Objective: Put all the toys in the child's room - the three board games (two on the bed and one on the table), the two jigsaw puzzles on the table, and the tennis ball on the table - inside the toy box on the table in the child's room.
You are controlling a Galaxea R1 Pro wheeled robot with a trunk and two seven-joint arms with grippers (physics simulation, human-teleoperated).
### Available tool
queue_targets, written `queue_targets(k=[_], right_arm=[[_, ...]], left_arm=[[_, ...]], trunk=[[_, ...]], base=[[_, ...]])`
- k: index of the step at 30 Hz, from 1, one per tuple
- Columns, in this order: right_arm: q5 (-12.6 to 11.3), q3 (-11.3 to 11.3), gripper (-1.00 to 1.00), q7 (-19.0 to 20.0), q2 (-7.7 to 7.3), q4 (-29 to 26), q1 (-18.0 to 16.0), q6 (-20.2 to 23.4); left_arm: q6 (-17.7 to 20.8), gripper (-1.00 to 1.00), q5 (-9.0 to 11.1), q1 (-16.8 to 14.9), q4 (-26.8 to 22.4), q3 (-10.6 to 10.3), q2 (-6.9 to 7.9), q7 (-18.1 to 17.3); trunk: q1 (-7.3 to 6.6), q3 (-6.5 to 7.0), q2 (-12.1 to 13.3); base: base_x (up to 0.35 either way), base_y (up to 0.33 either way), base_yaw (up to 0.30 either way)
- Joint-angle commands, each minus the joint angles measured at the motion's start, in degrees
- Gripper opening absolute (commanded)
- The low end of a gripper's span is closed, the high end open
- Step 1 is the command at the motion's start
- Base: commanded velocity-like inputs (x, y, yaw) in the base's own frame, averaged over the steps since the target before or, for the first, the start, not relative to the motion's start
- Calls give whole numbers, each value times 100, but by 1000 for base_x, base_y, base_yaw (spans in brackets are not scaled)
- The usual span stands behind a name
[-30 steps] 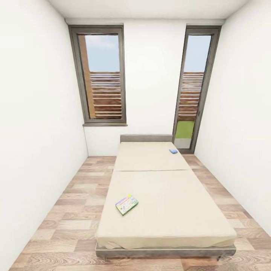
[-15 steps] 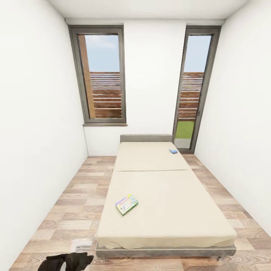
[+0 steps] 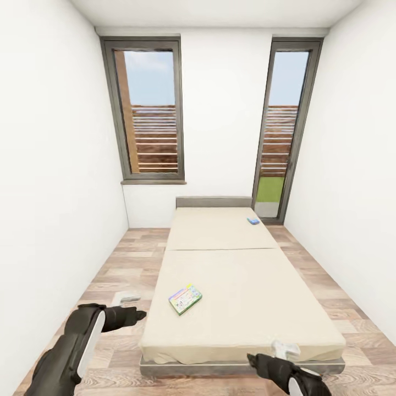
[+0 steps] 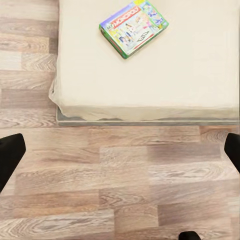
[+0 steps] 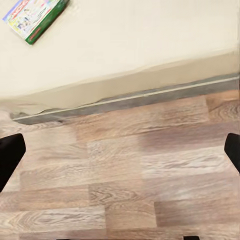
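Note:
On the near half of the cream bed (image 3: 247,308) lies a flat, colourful board game (image 3: 185,298) (image 4: 133,27) (image 5: 34,17), close to the mattress's left edge. A small blue board game (image 3: 253,221) rests far back on the bed's right side. My left gripper (image 3: 135,307) hovers over the wood floor just left of the bed's near corner. It is open, with its fingers (image 4: 10,155) spread wide. My right gripper (image 3: 269,353) hangs at the bed's foot edge, also open, with nothing between its fingers (image 5: 10,155). The table, toy box, jigsaw puzzles and tennis ball are out of view.
White walls close in on both sides. A window (image 3: 147,110) and a tall glass door (image 3: 283,126) fill the far wall. Strips of plank floor (image 3: 115,269) run along each side of the bed and in front of its low grey frame (image 3: 236,367).
Both arms have risen into the head view: first the left gripper at the bottom left, then higher beside the bed, and now the right one at the foot edge. The games have not moved.

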Motion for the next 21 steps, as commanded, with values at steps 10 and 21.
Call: queue_targets(k=[10,21], right_arm=[[-36,-92,100,-14,69,-901,-417,673],[-41,-58,100,-20,107,-983,-668,829]], left_arm=[[35,100,26,-439,388,7,24,23],[-24,100,43,-803,796,8,-6,-19]], trunk=[[2,-3,-4],[2,-3,-4]], base=[[0,0,0],[0,0,0]])
